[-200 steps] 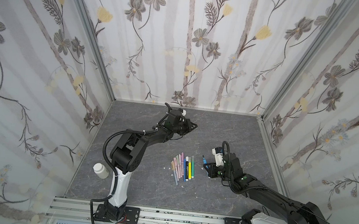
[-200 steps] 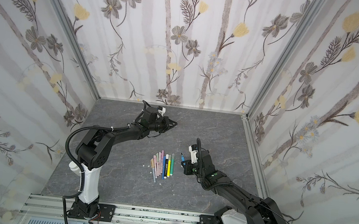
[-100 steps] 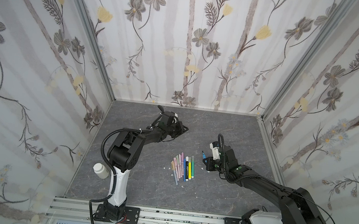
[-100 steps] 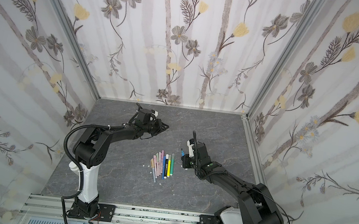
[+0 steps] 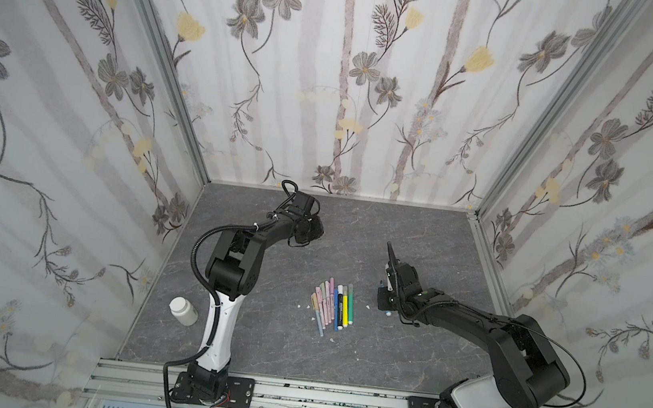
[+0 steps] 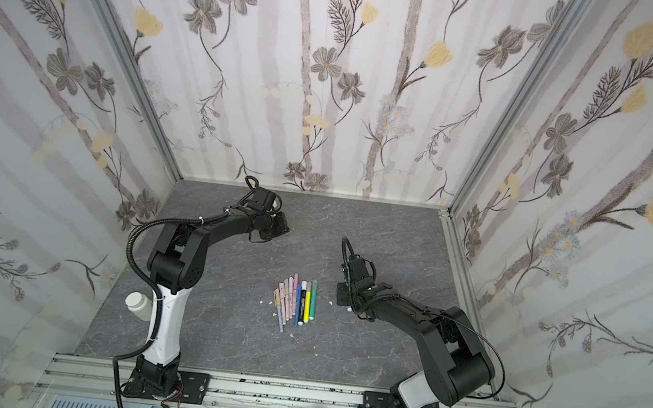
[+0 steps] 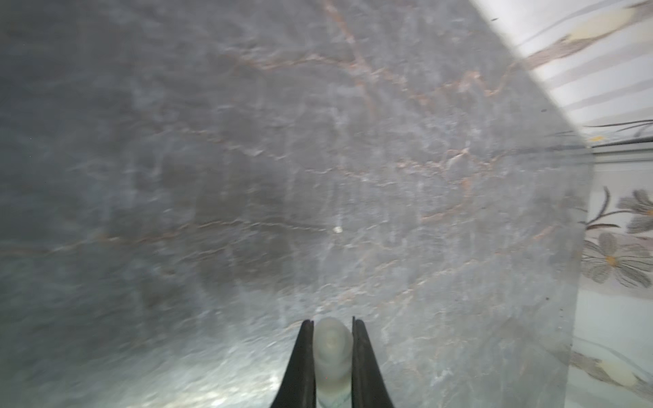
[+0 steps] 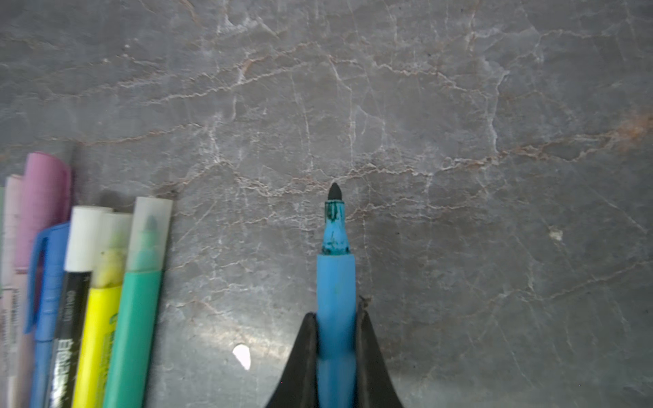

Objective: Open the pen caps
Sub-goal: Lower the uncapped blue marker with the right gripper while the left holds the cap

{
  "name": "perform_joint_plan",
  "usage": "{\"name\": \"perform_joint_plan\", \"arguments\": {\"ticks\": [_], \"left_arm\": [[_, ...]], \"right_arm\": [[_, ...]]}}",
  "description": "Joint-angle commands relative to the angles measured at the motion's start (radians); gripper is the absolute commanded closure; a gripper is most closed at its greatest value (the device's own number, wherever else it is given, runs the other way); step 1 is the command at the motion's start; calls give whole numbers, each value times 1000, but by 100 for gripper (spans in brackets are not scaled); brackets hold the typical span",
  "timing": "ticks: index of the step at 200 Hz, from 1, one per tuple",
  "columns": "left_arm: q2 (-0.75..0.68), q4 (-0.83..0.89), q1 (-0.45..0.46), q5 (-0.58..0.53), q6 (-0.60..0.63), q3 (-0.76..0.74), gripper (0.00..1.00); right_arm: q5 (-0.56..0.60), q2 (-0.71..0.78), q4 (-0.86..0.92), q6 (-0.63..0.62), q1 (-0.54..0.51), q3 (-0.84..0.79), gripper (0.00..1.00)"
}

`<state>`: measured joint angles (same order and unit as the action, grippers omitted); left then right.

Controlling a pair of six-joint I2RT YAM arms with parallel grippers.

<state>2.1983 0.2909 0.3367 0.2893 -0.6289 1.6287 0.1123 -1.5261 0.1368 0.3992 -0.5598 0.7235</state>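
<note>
Your right gripper (image 8: 335, 315) is clamped on a blue pen (image 8: 335, 279) with its cap off. The pen's long axis runs straight out along the fingers, with the dark tip leading. It lies parallel to a row of pens (image 8: 106, 300) that rest side by side on the grey table (image 8: 459, 141). Its tip points the same way as their capped ends, and a strip of bare table separates it from the row.

Your left gripper (image 7: 332, 323) is clenched on a frosted cap (image 7: 332, 348). The cap's rounded closed end faces outward and its length runs along the fingers.

Only the wrist views show these two grips. In both top views the arms hide the blue pen and the frosted cap. Those views do show the row of pens (image 5: 331, 308) (image 6: 297, 302) near the table's middle, capped ends toward the back wall (image 5: 350, 90). The left arm (image 5: 267, 232) reaches to the back of the table, and the right arm (image 5: 471, 318) ends just right of the row.
</note>
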Motion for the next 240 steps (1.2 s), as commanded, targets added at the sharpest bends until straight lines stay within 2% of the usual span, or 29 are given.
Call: {"name": "perform_joint_plan", "arguments": {"ticks": [1,22,60,98,151,240], "left_arm": [[-3,108,-19,-47,55,-4,100],[-7,127,-26,-70,68,-9,100],[15,139,-31,-85,72,-1,100],[36,150,-36,-99,77,9,88],[42,156,-42,-105,78,11,76],[22,147,-63,-89,74,-1,67]], "right_arm": [[39,-25,23,-3,0,14,100],[37,-39,11,-1,0,13,100],[20,-41,-9,-1,0,8,92],[12,-39,-9,-2,1,9,82],[4,-25,-11,-7,0,13,70],[-68,95,1,-3,-2,22,59]]}}
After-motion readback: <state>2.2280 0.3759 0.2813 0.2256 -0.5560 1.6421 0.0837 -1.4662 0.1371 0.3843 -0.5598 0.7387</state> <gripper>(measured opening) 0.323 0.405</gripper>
